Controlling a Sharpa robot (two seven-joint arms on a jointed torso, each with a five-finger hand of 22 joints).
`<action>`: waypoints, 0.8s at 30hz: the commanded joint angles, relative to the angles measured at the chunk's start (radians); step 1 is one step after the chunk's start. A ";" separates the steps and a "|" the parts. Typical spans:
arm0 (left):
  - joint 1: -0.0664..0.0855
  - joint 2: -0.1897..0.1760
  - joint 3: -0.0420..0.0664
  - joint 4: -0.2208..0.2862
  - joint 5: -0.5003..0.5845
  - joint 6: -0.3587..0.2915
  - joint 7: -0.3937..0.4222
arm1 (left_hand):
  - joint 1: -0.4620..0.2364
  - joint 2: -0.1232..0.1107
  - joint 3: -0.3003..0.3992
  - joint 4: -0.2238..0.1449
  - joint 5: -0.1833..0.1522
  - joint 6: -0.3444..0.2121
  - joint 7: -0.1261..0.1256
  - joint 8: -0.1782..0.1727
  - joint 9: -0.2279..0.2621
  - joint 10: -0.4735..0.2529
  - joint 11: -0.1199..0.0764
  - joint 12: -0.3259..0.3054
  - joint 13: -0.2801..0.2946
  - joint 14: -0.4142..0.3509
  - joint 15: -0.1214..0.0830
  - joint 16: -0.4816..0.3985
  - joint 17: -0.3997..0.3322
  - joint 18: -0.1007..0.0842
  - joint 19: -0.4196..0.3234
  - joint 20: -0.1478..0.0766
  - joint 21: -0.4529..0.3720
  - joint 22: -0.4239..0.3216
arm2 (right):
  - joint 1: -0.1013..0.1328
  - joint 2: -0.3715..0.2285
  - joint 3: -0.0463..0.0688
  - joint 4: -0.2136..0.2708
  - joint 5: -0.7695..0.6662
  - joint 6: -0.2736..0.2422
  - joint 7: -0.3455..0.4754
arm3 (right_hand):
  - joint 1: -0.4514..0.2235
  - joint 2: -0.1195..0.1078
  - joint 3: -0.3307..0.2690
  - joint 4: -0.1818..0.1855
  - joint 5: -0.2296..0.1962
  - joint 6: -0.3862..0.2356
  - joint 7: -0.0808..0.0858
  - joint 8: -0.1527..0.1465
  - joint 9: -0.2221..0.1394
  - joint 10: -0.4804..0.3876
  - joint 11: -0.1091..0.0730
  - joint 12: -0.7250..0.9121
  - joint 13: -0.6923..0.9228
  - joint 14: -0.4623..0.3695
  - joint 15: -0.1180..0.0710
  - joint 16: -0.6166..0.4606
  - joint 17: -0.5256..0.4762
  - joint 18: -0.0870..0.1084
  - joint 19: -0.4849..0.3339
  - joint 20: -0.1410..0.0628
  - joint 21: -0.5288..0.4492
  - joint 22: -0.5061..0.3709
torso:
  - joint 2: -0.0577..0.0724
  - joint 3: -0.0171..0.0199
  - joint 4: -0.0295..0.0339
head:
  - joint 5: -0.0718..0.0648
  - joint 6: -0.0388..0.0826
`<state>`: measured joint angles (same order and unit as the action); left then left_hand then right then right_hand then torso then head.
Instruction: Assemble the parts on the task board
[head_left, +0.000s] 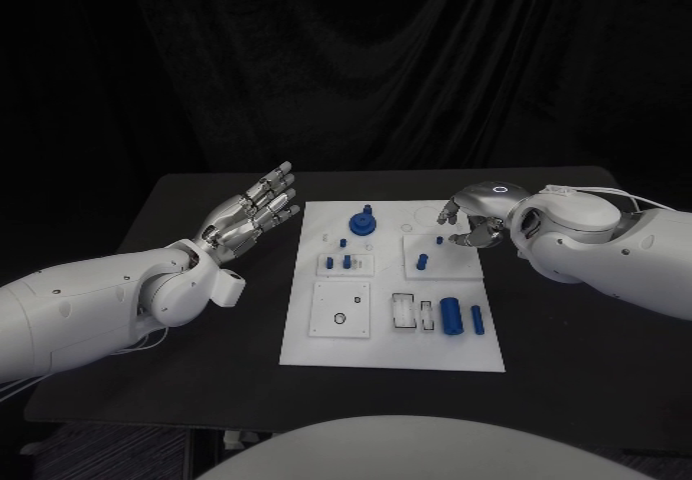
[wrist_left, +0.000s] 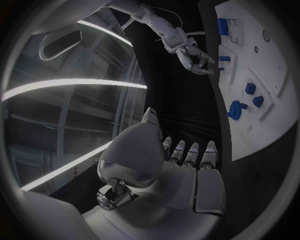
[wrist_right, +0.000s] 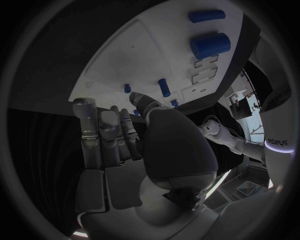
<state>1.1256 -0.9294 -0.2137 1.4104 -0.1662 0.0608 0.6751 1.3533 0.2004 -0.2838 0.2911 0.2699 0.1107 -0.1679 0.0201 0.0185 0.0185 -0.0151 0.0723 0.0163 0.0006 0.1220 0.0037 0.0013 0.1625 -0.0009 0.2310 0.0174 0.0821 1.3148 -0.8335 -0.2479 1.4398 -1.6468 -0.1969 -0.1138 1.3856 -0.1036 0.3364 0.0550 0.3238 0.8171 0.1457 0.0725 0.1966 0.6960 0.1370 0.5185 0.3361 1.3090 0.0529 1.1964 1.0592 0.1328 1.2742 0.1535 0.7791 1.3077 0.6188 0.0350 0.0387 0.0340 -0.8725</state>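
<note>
The task board (head_left: 392, 350) lies mid-table with blue parts on it: a knob-like piece (head_left: 361, 221) at its far edge, a thick cylinder (head_left: 451, 316) and a thin pin (head_left: 477, 320) nearer the robot. The left hand (head_left: 254, 214) hovers beside the board, fingers spread, holding nothing. The right hand (head_left: 473, 222) sits over the far right corner, fingers curled (whether it pinches anything I cannot tell). The parts look light, rigid and smooth; the cylinder is probably best pinched across its sides.

Dim scene; the white task board (head_left: 320, 350) stands out brightly, and wrist views bend at the edges.
</note>
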 joint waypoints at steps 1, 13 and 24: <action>0.000 0.001 0.001 0.001 0.015 0.024 0.134 | 0.014 0.000 0.000 -0.002 0.007 0.000 0.002 -0.003 -0.001 0.001 0.009 0.000 -0.001 -0.001 0.008 -0.004 -0.001 0.018 -0.001 0.012 -0.003 -0.002 | -0.008 0.009 0.000 -0.010 -0.011 -0.016 0.015 | 0.000 0.006 0.002 0.007 0.005 0.006 0.005 0.005 0.000 0.014 -0.001 -0.005 -0.007 0.007 -0.001 0.004 0.001 0.006 0.010 0.000 0.008 0.078 | 0.000 -0.0028 -0.0010 | -0.002 0.000; -0.001 0.004 0.001 0.000 0.015 0.034 0.125 | 0.026 0.004 0.001 -0.002 0.021 0.002 0.018 -0.003 -0.001 0.006 0.037 0.010 0.001 -0.001 0.015 -0.004 -0.001 0.018 0.001 0.025 -0.002 -0.012 | -0.021 0.028 0.001 -0.027 -0.011 0.014 0.015 | 0.000 -0.001 0.015 0.012 0.028 0.014 0.010 0.006 -0.002 0.069 -0.009 -0.035 -0.050 0.019 -0.008 0.009 0.002 0.002 0.027 -0.009 0.027 0.083 | 0.002 -0.0072 -0.0004 | -0.013 0.000; -0.001 0.012 0.001 -0.008 0.015 0.024 0.133 | 0.036 0.001 -0.006 -0.001 0.027 0.014 0.028 -0.001 0.001 0.009 0.043 0.016 0.002 -0.001 0.009 -0.004 -0.001 -0.012 0.001 -0.022 -0.017 -0.082 | -0.027 0.042 0.001 -0.055 -0.011 0.026 0.012 | 0.009 -0.007 0.036 0.002 0.072 0.056 0.014 0.022 0.005 0.080 -0.006 -0.067 -0.081 0.009 -0.007 -0.002 -0.013 0.005 0.016 -0.009 0.003 0.079 | 0.003 -0.0103 0.0029 | -0.021 0.000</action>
<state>1.1255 -0.9199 -0.2136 1.4018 -0.1606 0.0793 0.6767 1.3777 0.2018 -0.2837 0.2910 0.2929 0.1236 -0.1480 0.0201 0.0186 0.0271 0.0202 0.0843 0.0166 0.0005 0.1289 0.0037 0.0012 0.1625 0.0005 0.2142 0.0034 0.0021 1.2913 -0.7921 -0.2480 1.3878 -1.6493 -0.1805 -0.1020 1.3910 -0.1091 0.3659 0.0564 0.3944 0.8643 0.1601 0.0882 0.2003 0.7703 0.1305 0.4578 0.2566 1.3234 0.0455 1.1999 1.0472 0.1327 1.2956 0.1465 0.7885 1.3076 0.6204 0.0252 0.0407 0.0146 -0.8725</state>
